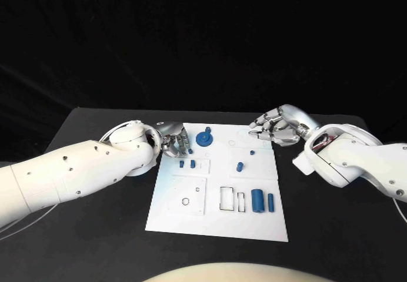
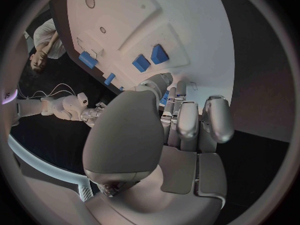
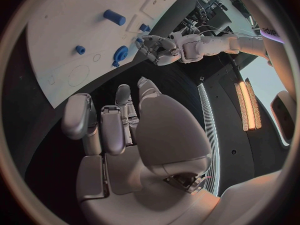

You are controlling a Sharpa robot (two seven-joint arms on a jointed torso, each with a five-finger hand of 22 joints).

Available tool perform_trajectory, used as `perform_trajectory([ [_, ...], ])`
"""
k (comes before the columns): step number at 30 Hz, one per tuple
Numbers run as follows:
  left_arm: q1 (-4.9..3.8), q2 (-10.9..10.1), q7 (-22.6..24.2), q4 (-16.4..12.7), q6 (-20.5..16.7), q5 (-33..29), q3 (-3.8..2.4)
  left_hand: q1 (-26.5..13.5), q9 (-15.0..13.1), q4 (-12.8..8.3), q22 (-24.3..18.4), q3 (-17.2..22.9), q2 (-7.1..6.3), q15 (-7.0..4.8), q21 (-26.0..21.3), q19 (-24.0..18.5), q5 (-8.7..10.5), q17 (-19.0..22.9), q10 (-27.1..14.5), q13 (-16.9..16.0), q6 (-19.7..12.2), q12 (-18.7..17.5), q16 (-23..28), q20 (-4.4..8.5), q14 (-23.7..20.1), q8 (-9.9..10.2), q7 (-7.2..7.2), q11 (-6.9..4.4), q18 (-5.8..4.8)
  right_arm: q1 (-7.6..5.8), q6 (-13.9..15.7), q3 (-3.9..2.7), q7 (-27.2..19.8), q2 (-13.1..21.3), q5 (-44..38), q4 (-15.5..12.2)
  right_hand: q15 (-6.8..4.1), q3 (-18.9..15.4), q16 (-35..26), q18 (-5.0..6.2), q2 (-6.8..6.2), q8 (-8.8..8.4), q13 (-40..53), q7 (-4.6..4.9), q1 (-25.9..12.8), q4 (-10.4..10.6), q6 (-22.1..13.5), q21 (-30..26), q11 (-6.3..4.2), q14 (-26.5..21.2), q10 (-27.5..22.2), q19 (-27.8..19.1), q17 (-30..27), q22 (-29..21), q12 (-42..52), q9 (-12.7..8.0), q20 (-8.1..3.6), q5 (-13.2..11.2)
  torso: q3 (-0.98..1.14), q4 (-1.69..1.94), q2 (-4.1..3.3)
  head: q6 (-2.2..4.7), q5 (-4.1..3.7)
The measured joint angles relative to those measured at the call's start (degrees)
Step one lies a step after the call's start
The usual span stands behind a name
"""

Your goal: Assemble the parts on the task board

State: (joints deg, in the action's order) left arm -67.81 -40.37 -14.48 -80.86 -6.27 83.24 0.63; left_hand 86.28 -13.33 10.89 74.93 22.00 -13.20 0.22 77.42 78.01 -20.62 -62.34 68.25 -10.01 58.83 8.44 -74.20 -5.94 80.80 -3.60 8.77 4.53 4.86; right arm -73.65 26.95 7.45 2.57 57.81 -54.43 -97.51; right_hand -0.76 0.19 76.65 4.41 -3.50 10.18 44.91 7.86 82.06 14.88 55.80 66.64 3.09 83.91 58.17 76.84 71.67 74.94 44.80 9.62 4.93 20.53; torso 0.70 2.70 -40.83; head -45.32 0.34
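The white task board (image 1: pixel 222 218) lies in the middle of the table. A round blue part with a knob (image 1: pixel 204 138) stands near its far edge, and I also see it in the right wrist view (image 3: pixel 120 52). Two small blue blocks (image 1: pixel 186 164) sit on a raised plate (image 2: pixel 150 58). Two blue cylinders (image 1: pixel 264 200) lie at the near right. My left hand (image 1: pixel 174 144) hovers at the board's far left, holding nothing, with a small blue part (image 2: pixel 164 98) close to its fingertips. My right hand (image 1: pixel 273 130) is over the far right corner, fingers curled in, holding nothing.
More small blue parts (image 1: pixel 240 166) lie mid-board on the right, one more (image 1: pixel 252 153) just beyond. Rectangular slots (image 1: pixel 227 198) and an oval hole (image 1: pixel 186 201) mark the near half. Black table (image 1: pixel 339 235) surrounds the board on all sides.
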Motion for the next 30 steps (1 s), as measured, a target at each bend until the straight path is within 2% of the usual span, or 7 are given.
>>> perform_trajectory([
  [5, 0.0, -1.8, 0.5, -0.5, -1.5, -1.7, -0.1, 0.0, 0.2, -0.2, 0.0, 0.2, 0.0, 0.24, -0.2, -0.2, 0.0, 0.9, 0.0, 0.1, 0.0, -0.3, 0.4, -0.23, -0.2, 0.0, 0.0, 0.0, 0.0, 0.0, -1.2, 0.0, 0.9, 0.1, -4.1, 1.4, 0.0, 4.0, -1.9, 0.0, -1.48, 0.0, -13.2, 0.25, 5.2, -1.0, 1.4, -0.1, 0.45, 0.0, 0.4, 0.2, -2.2, 0.0, -15.5, -0.2, 0.11, -1.4, -0.04, 0.01, 0.03, 0.15, -0.19],
  [10, -0.03, -3.6, 2.0, -0.9, -5.3, -6.9, -0.3, 0.2, 0.4, -0.5, 0.0, 1.3, 0.18, 0.41, -2.0, -1.9, 0.0, 3.9, -0.1, 0.1, 1.8, -0.5, 2.4, -0.24, -1.3, -0.7, 0.14, 0.29, 0.01, 0.0, -3.7, 0.0, 2.6, 0.0, -11.7, 1.9, 0.01, 6.6, 0.0, 0.0, -2.87, 0.0, -21.1, 0.13, 6.7, -1.2, 3.3, 4.0, 0.52, 0.0, 3.1, 3.0, -0.1, 0.0, -24.4, -0.6, 0.39, -2.4, -0.01, 0.01, 0.04, 0.38, -0.53],
  [15, -0.06, -5.6, 6.1, -1.5, -10.6, -19.7, -0.37, -0.4, 0.9, -0.6, -2.2, 1.8, 0.74, 0.49, -6.2, -5.2, 0.0, 9.3, 0.6, 0.0, 2.6, -0.9, 6.3, -0.3, -3.6, -0.7, 0.13, 0.31, -0.01, 0.17, -6.7, 0.0, 5.6, -0.8, -22.9, 1.6, 0.01, 8.5, 0.9, 0.0, -3.37, -0.77, -26.4, -0.07, 7.1, -0.8, 4.4, 6.1, 0.68, 0.0, 5.5, 3.9, 0.8, 0.0, -30.2, -1.1, 0.5, -5.6, 0.0, 0.01, 0.03, 0.7, -1.36],
  [19, -0.07, -7.1, 10.4, -2.4, -14.0, -32.3, -0.38, -1.1, 1.4, -0.2, -5.9, 1.5, 0.68, 0.51, -10.5, -9.0, 0.0, 14.9, 0.5, -0.2, 2.6, -0.9, 10.3, -0.29, -6.3, -0.7, 0.14, 0.53, 1.15, 0.53, -8.4, 0.0, 8.3, -1.8, -30.9, 1.6, 0.05, 9.3, 0.9, -0.01, -4.32, -1.44, -28.2, 0.13, 6.5, -0.2, 4.6, 6.2, 0.85, 0.0, 5.9, 4.0, 0.8, 0.0, -32.0, -1.4, 0.5, -7.8, -0.01, -0.05, 0.01, 1.01, -1.94],
  [23, -0.07, -8.7, 14.9, -3.7, -16.0, -45.3, -0.38, -1.6, 1.7, 0.0, -9.2, 1.3, 0.76, 0.61, -14.5, -12.0, 0.0, 19.9, 0.0, -0.2, 2.7, -0.9, 14.1, -0.41, -8.7, -0.7, 0.24, 0.61, 1.92, 0.98, -9.8, 0.06, 10.9, -2.9, -37.3, 2.0, 0.46, 9.7, 0.9, -0.01, -4.99, -2.01, -29.3, 0.13, 6.5, 0.0, 4.6, 6.5, 0.85, 0.0, 5.9, 4.0, 0.8, 0.0, -33.1, -1.7, 0.5, -7.9, 0.0, -0.05, -0.03, 1.07, -2.43],
  [24, -0.07, -9.1, 15.9, -4.1, -16.3, -48.2, -0.37, -1.8, 1.8, 0.0, -9.9, 1.3, 0.95, 0.68, -15.4, -12.7, 0.0, 21.0, 0.0, -0.2, 2.8, -0.9, 15.0, -0.43, -9.2, -0.7, 0.33, 0.6, 2.69, 1.1, -10.1, 0.08, 11.5, -3.2, -38.5, 2.1, 0.46, 9.9, 0.9, 0.0, -5.21, -2.01, -29.5, 0.12, 6.2, 0.2, 4.6, 6.6, 1.01, 0.0, 6.0, 4.0, 0.8, 0.0, -33.3, -1.7, 0.52, -7.9, -0.01, -0.05, -0.03, 1.07, -2.56],
  [30, -0.06, -11.4, 21.2, -6.7, -16.8, -62.3, -0.3, -1.9, 2.0, -0.2, -11.0, 1.1, 1.0, 0.57, -16.8, -13.1, 0.0, 22.6, 0.0, -0.3, 2.8, -0.9, 16.1, -0.4, -9.4, -0.7, 0.33, 0.61, 2.73, 1.93, -11.7, 0.15, 14.0, -4.7, -44.2, 2.9, 0.45, 10.7, 1.6, 0.0, -5.57, -2.57, -30.5, 0.12, 6.6, 0.2, 4.6, 8.0, 1.28, 0.0, 6.3, 4.9, 1.5, 0.0, -34.0, -1.9, 0.74, -7.9, -0.1, 0.04, -0.07, 0.98, -3.3],
])
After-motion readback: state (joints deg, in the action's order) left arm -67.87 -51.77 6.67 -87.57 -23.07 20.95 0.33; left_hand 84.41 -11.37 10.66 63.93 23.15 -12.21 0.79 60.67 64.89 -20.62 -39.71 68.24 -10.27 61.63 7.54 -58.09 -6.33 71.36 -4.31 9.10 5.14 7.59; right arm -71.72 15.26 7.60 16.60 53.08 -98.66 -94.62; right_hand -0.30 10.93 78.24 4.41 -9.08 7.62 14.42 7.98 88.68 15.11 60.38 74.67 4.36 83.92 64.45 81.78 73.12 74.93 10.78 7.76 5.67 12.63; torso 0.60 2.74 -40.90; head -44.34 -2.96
